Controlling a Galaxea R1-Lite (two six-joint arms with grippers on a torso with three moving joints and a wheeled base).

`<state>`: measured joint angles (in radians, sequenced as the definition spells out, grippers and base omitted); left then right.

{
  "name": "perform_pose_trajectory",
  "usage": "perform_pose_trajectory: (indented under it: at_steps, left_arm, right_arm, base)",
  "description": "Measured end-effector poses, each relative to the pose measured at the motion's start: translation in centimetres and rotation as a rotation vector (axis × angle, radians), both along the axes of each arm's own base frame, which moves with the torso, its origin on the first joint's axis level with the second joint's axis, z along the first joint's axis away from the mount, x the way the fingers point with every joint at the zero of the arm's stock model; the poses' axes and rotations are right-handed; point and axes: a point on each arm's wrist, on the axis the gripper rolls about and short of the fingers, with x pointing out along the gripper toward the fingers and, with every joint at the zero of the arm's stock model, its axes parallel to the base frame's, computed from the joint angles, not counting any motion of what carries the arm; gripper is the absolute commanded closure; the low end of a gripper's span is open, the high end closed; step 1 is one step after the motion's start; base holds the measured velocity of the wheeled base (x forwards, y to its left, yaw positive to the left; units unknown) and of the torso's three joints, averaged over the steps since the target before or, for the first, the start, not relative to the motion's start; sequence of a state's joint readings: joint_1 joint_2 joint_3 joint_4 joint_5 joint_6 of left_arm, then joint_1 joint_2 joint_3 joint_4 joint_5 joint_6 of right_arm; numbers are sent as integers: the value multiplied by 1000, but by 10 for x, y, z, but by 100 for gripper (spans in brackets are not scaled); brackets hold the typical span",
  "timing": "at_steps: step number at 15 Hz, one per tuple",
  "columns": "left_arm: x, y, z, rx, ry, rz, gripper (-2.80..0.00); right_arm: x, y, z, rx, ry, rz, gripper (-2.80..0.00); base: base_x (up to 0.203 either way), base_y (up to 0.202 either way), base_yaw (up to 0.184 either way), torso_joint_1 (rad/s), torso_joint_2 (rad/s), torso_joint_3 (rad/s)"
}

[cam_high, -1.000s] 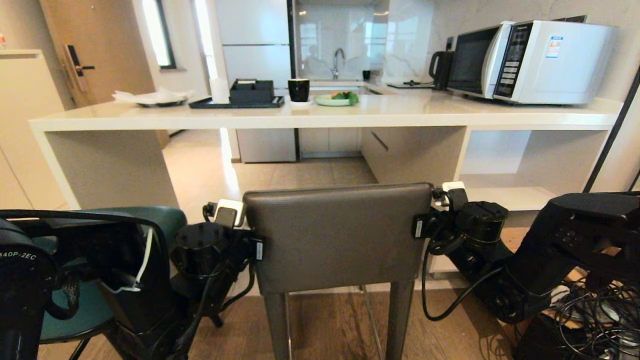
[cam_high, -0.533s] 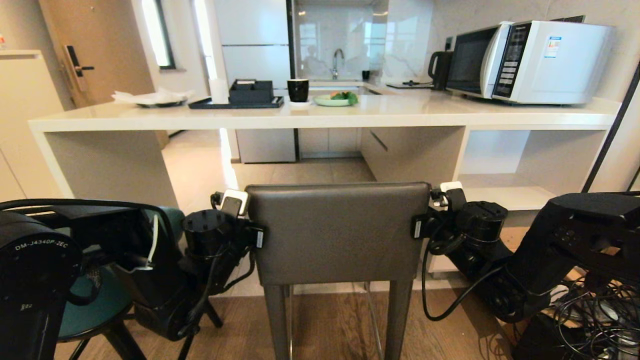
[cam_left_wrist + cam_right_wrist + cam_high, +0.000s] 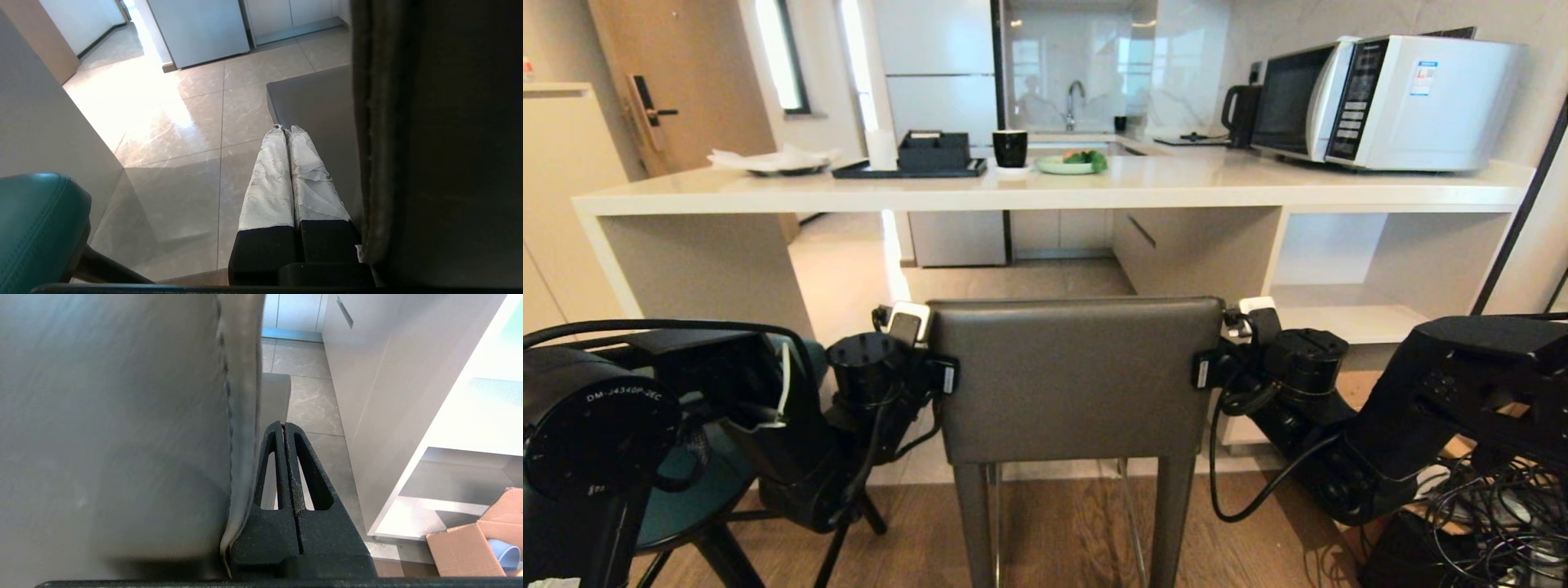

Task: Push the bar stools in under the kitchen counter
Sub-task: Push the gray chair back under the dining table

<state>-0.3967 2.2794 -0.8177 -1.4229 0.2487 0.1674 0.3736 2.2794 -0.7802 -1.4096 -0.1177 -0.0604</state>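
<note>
Stools are the job here, and going from the left the first is the teal leather stool with thin black legs (image 3: 678, 510), standing on the wooden floor (image 3: 1062, 531) at the left, largely hidden behind the left arm and not yet under the long off-white stone-look table (image 3: 1045, 192). Just beside it, the left claw (image 3: 289, 179) has its white-wrapped fingers (image 3: 269, 183) clenched together on nothing, lying flat along the left edge of the backrest of the grey leather stool with a boxy square back (image 3: 1076, 376). That stool stands centred before the open bay under the table, its seat still short of the table's front edge as far as the head view shows. At the backrest's right edge, the right claw (image 3: 285, 473) is likewise shut tight and empty, its black slotted fingers (image 3: 310, 477) pressed alongside the padded rim.

Judging by its build, the grey stool is stiff and fairly heavy, with padding that gives a little under pressure. Tall and narrow-footed, it would probably tip rather than slide if shoved only at the top, and its legs may catch at the seam where the wood meets the tiled floor (image 3: 196, 122). Bracing the two side edges of the back, evenly and as low as the arms reach, looks the sound hold. Smooth leather offers little friction, so a slipping claw is the risk.
</note>
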Motion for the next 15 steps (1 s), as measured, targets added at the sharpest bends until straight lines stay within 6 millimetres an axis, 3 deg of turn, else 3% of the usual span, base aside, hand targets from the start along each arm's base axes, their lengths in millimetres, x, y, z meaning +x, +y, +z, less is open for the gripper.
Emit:
perform_pose_trajectory:
  at_steps: [6, 15]
  left_arm:
    - [12, -4, 5, 35, -17, 4, 0]
    - [-42, -35, -13, 21, 18, -102, 0]
  right_arm:
    - [0, 0, -2, -5, 10, -1, 0]
    - [8, -13, -8, -24, 11, -20, 0]
  base:
    - [0, 0, 0, 0, 0, 0]
    - [0, 0, 0, 0, 0, 0]
